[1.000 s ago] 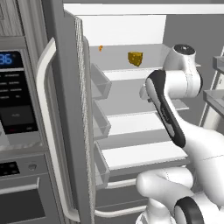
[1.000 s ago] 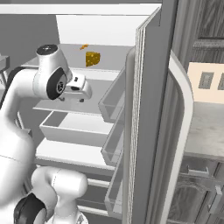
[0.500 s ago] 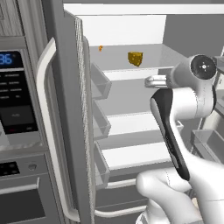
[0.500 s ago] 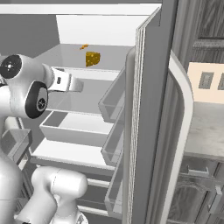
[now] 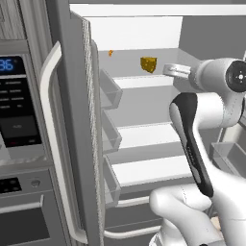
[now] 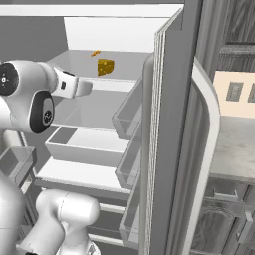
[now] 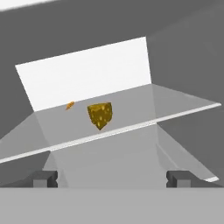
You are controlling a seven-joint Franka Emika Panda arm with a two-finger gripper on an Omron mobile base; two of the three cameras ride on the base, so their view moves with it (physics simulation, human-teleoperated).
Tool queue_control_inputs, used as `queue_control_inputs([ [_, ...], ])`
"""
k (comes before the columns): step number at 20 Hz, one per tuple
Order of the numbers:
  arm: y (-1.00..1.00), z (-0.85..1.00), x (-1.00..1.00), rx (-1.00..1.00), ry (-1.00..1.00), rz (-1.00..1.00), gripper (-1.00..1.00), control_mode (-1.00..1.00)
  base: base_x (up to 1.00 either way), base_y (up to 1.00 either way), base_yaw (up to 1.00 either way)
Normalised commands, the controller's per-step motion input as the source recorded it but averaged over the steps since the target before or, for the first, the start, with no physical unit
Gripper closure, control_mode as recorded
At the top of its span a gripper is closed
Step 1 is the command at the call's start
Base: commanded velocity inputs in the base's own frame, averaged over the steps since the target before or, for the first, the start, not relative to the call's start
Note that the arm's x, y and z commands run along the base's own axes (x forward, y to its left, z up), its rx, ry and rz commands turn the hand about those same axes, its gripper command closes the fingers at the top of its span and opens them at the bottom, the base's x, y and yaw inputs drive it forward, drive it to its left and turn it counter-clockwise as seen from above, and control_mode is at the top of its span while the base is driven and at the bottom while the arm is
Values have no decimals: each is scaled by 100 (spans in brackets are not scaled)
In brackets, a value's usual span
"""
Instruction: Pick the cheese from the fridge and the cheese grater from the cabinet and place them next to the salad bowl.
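The cheese (image 5: 148,64) (image 6: 105,66) is a small yellow-orange wedge with holes, resting on the fridge's top glass shelf (image 7: 175,111) near the front edge. In the hand view the cheese (image 7: 100,115) sits straight ahead, slightly left of centre, beyond the shelf's front edge. My gripper (image 7: 112,179) is open, its two dark fingertips (image 7: 43,178) spread wide with nothing between them. The gripper (image 5: 167,70) (image 6: 88,88) hovers at the front of the top shelf, short of the wedge. The fridge (image 5: 72,120) stands with its doors swung open.
A tiny orange speck (image 5: 110,53) lies behind and left of the cheese. Door bins (image 5: 110,91) line the left door; the right door (image 6: 169,124) also carries bins. A grey oven with a blue display (image 5: 12,65) is at left. A drawer bin (image 6: 84,144) sits lower in the fridge.
The arm has lifted and the wrist swung outward; the hand rose from the second shelf's height to the top shelf's level and now points at the cheese.
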Motion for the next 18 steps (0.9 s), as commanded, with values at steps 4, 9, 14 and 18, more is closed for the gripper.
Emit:
queue_control_inputs([
  [4, 4, 2, 0, 1, 0, 5, -100, -100, 0, 0, 0],
  [9, 0, 0, 0, 0, 0, 0, -100, -100, 0, 0, 0],
  [14, 0, 0, 8, -1, 0, 0, -100, -100, 0, 0, 0],
  [18, 0, 12, 15, -8, 0, 0, -100, -100, 0, 0, 0],
])
